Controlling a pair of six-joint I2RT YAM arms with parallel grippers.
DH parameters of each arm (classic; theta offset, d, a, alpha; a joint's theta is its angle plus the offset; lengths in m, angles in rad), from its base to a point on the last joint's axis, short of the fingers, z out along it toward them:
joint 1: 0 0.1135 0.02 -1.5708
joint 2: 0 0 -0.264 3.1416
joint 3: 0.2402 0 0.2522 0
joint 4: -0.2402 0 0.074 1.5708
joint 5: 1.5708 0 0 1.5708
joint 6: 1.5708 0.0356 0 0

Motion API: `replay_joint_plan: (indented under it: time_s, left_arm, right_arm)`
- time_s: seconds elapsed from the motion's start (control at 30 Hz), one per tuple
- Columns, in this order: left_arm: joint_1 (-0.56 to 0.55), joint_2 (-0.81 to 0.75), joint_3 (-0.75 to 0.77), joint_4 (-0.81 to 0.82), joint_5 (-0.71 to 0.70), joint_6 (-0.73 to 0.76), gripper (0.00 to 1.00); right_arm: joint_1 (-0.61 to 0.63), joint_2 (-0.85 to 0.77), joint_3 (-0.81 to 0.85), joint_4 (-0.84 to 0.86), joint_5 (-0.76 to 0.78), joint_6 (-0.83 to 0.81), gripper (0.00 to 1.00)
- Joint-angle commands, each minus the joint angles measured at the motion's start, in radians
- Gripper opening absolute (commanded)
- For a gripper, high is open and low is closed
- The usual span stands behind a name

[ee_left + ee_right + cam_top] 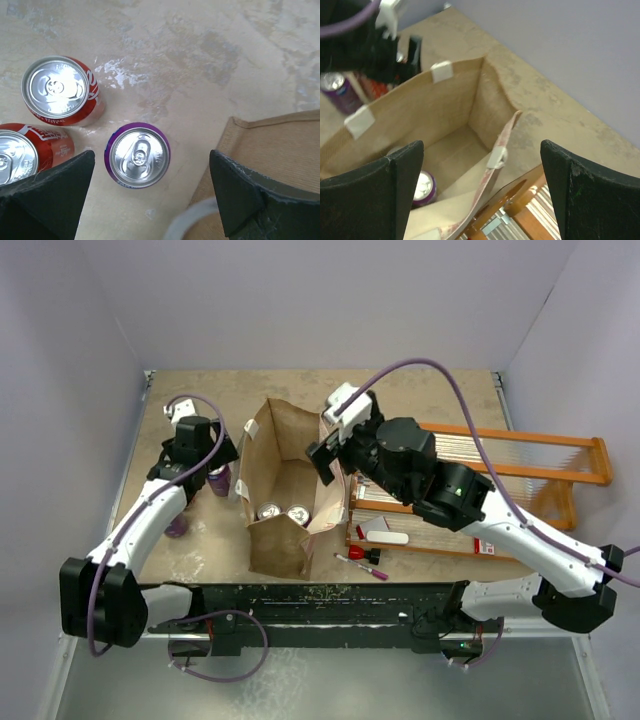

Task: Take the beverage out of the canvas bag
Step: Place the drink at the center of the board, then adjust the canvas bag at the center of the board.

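Observation:
The tan canvas bag (278, 545) stands open in the middle of the table, with two silver-topped cans (270, 511) (298, 513) inside. My right gripper (324, 454) hovers open and empty above the bag's right wall. In the right wrist view (480, 195) it looks down into the bag (450, 115), where a purple can (424, 187) shows. My left gripper (204, 462) is open and empty left of the bag, above a purple can (218, 480). In the left wrist view (150, 200) that purple can (137, 155) stands upright on the table between and just ahead of the fingertips.
Two red cans (59, 90) (30, 152) stand left of the purple one. The bag's corner (270, 145) and a white handle (195, 220) lie by my left gripper's right finger. An orange wooden rack (520, 455) lies right of the bag, with a pen (362, 566) in front.

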Motion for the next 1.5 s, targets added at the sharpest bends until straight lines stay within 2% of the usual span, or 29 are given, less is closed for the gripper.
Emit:
replay_joint_plan:
  time_s: [0.0, 0.13, 0.23, 0.4, 0.57, 0.77, 0.93, 1.13, 1.27, 1.47]
  left_arm:
    - [0.006, -0.089, 0.091, -0.06, 0.069, -0.006, 0.99]
    - [0.006, -0.158, 0.128, -0.093, 0.182, -0.002, 0.99]
    - [0.006, -0.197, 0.167, -0.128, 0.299, 0.012, 0.99]
    - [0.006, -0.241, 0.243, -0.209, 0.482, 0.047, 1.0]
    - [0.006, -0.231, 0.319, -0.245, 0.607, 0.055, 1.0]
    - [0.004, -0.165, 0.412, -0.236, 0.755, 0.029, 0.99]
    - [-0.01, -0.183, 0.328, -0.114, 0.876, -0.092, 0.89]
    - [-0.127, -0.192, 0.263, -0.116, 0.807, -0.102, 0.85]
    - [-0.221, -0.166, 0.257, -0.151, 0.758, -0.117, 0.82]
    - [-0.247, -0.169, 0.225, -0.196, 0.717, -0.127, 0.81]
  right_arm:
    - [0.003, -0.062, -0.074, 0.064, -0.262, -0.121, 1.0]
    - [0.002, -0.111, -0.185, 0.072, -0.433, -0.204, 1.0]
    - [0.003, -0.132, -0.239, 0.066, -0.481, -0.257, 1.0]
    - [0.003, -0.125, -0.299, 0.097, -0.49, -0.34, 1.0]
    - [0.003, -0.068, -0.32, 0.14, -0.499, -0.385, 1.0]
    - [0.003, 0.003, -0.324, 0.125, -0.55, -0.444, 1.0]
    - [0.003, -0.036, -0.457, 0.171, -0.565, -0.522, 1.0]
    - [0.005, -0.065, -0.6, 0.234, -0.569, -0.566, 1.0]
    - [0.003, -0.045, -0.62, 0.182, -0.684, -0.587, 0.99]
    - [-0.009, -0.023, -0.648, 0.208, -0.741, -0.584, 0.98]
